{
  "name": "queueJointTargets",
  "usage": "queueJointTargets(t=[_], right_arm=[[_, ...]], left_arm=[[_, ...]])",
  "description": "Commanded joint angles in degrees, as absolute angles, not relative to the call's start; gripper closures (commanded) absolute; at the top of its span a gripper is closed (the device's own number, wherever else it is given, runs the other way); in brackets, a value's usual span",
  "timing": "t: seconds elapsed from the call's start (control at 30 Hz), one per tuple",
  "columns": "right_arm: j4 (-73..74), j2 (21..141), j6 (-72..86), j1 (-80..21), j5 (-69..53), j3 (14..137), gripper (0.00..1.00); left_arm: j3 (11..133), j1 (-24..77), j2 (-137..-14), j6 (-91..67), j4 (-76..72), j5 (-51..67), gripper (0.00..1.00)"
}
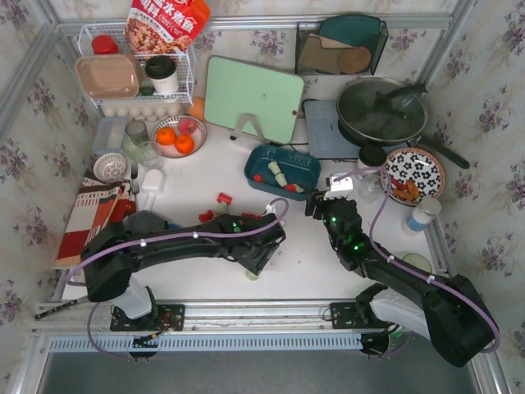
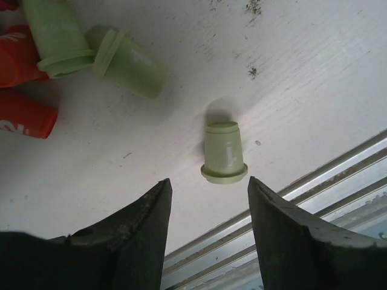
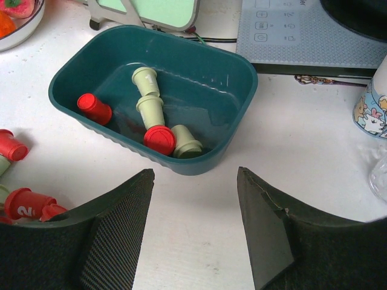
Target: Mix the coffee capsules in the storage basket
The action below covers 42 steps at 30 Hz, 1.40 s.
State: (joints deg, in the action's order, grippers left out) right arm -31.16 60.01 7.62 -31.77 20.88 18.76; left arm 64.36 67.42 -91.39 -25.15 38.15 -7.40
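Here, left gripper (image 2: 207, 184), own camera: its two dark fingers (image 2: 145, 229) stand wide apart, holding nothing.
Lone capsule: a pale green tapered plastic capsule (image 2: 224, 151) sits on the white table (image 2: 290, 72) just beyond the fingertips, between them and touching neither. It seems to stand on its flanged wide end, narrow end up, long axis upright, a white "1" facing the camera.
Other capsules, same view: two more pale green ones (image 2: 130, 60) and some red ones (image 2: 24, 115) lie on their sides farther off. The nearer green one points its narrow end toward the lone capsule.
Table edge: a metal rail (image 2: 314, 193) runs just beside the lone capsule.
Right gripper (image 3: 195, 180), own camera: fingers (image 3: 115, 229) wide apart and empty.
Basket: the dark teal rectangular plastic basket (image 3: 242, 66) with rounded corners lies just beyond the fingertips, long axis across the view.
Basket contents: three pale green capsules and two red. Two green ones (image 3: 146, 81) lie end to end along the short axis. The third (image 3: 186, 142) touches a red one (image 3: 160, 139) that shows a round end. The other red (image 3: 95, 109) lies slanted by the wall on the view's left.
Outside the basket: red capsules (image 3: 27, 202) lie on the table to its left.
Overhead, basket: mid-table, in front of a pale green cutting board (image 1: 254, 98).
Overhead, arms: the left gripper is low by the near edge, at the lone capsule. The right gripper is just near-right of the basket, pointing at it. Finger spread cannot be told from this view.
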Motion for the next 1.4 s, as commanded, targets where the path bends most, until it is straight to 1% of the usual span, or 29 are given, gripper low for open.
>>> queueJointTargets(t=[0.0,0.27,0.33,0.73,0.93,1.0,1.2,1.37], right_arm=[[-31.9,59.8,7.9,-31.8,21.3,18.8,0.35],[-31.8,59.7,7.8,-31.8,21.3,18.8,0.35],[-31.8,59.7,7.8,-31.8,21.3,18.8,0.35],[-31.8,59.7,7.9,-31.8,20.8,18.9,0.35],[-31.7,59.7,8.0,-31.8,20.7,18.9,0.35],[-31.7,59.7,8.1,-31.8,20.6,18.9,0.35],[-31.7,59.7,8.2,-31.8,20.5,18.9,0.35],[-31.9,60.0,8.3,-31.8,20.0,18.9,0.35]], left_arm=[[67.1,67.4,-95.4,-25.3,41.6,-6.0,0.43],[70.5,67.5,-101.9,-26.2,42.5,-4.0,0.44],[71.1,67.4,-103.1,-26.5,43.2,-4.5,0.5],[72.1,67.4,-106.4,-27.3,43.0,-5.8,0.61],[73.3,67.3,-103.4,-27.6,42.7,-11.3,0.73],[73.8,66.8,-100.9,-27.3,42.0,-13.3,0.75],[75.8,62.0,-93.6,-23.8,36.6,-16.3,0.76],[81.0,54.0,-95.3,-20.2,31.8,-15.3,0.75]])
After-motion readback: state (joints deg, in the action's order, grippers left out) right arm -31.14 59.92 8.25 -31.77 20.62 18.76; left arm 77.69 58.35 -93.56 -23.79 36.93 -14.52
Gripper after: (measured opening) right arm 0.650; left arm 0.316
